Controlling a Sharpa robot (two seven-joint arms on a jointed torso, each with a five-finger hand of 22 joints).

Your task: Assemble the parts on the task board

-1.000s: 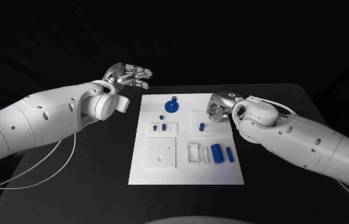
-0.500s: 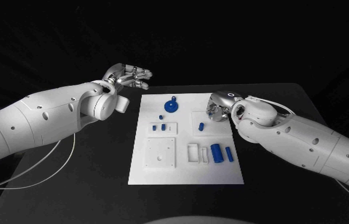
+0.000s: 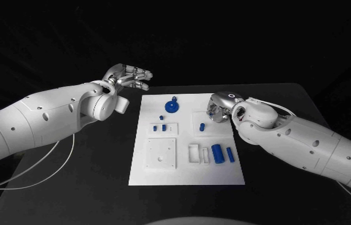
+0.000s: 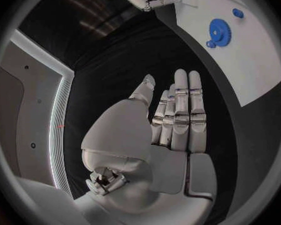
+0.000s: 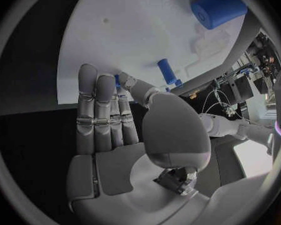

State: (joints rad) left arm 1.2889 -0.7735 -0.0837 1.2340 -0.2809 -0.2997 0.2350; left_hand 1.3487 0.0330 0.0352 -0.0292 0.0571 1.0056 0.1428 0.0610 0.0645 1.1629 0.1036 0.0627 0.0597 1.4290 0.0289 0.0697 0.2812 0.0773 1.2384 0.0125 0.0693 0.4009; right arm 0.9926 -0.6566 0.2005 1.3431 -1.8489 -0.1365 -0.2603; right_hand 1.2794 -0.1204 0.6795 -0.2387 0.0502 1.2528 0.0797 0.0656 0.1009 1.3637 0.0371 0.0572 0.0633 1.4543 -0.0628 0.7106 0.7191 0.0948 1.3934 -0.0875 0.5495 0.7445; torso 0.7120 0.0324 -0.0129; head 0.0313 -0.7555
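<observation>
Blue parts lie spread over the white task board [image 3: 186, 172] in the middle of the table [image 3: 109, 194]: a gear [image 3: 172, 107] at its far end, a short peg [image 3: 202, 126] mid-board, a cylinder [image 3: 217, 151] nearer the near edge. The right hand [image 3: 219, 108] hangs over the board's right edge just beside the peg, fingers bent and nearly shut on a small blue part. The left hand [image 3: 132, 76] waits off the far-left corner, released. Judged step: gripping the small blue part; next calls for lifting it.
</observation>
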